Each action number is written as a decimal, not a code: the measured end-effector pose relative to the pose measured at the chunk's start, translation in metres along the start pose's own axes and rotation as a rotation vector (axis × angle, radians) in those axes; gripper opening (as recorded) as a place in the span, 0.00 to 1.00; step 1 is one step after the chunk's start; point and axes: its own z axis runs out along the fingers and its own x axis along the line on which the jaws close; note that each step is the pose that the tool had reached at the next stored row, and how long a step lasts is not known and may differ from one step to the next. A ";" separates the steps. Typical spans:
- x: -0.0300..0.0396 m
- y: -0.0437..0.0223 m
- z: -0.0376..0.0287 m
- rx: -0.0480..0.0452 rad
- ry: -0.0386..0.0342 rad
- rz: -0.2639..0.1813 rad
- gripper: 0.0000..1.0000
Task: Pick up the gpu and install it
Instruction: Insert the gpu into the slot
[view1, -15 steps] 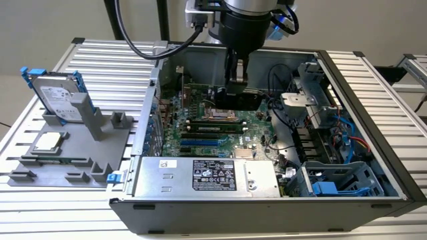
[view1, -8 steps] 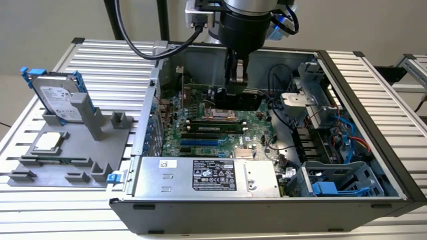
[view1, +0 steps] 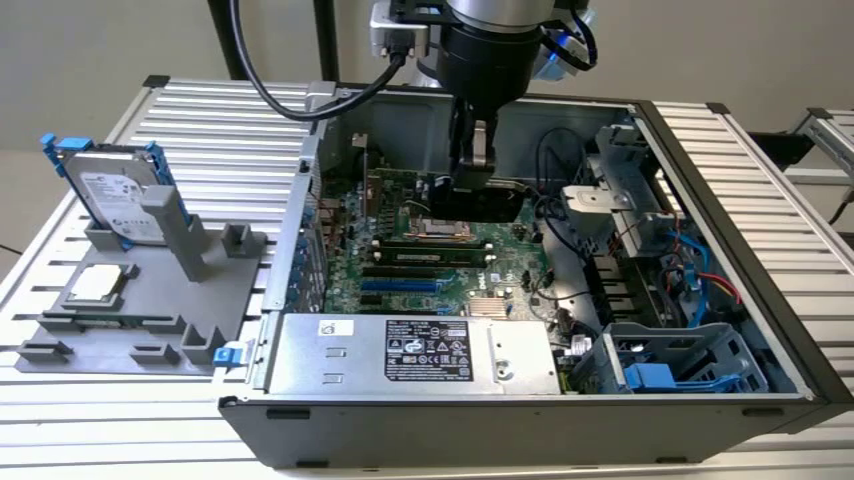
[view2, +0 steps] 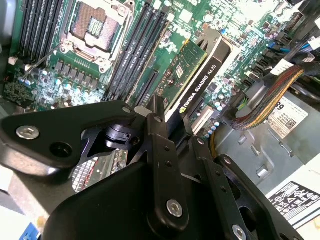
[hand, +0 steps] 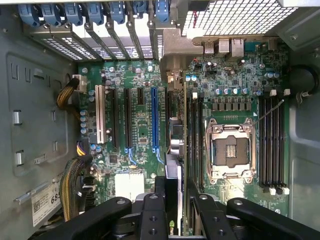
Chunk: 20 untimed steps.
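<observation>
Exterior view high, oblique onto open case (view1: 534, 432); both wrist views close, past pincer (hand: 176, 183), sharing CPU socket (hand: 229, 151)

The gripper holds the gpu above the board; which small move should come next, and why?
Probably a small sideways shift toward the long blue slot, without lowering. The gripper is shut on the gpu, whose edge lies parallel to that slot but nearer the RAM slots, so it seems not aligned.
</observation>
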 end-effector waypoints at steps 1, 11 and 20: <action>0.0000 0.0000 0.0000 0.0000 0.0001 0.000 0.00; 0.0000 -0.0001 0.0043 0.0006 0.0101 0.000 0.00; 0.0000 -0.0003 0.0193 0.0007 0.0121 0.000 0.00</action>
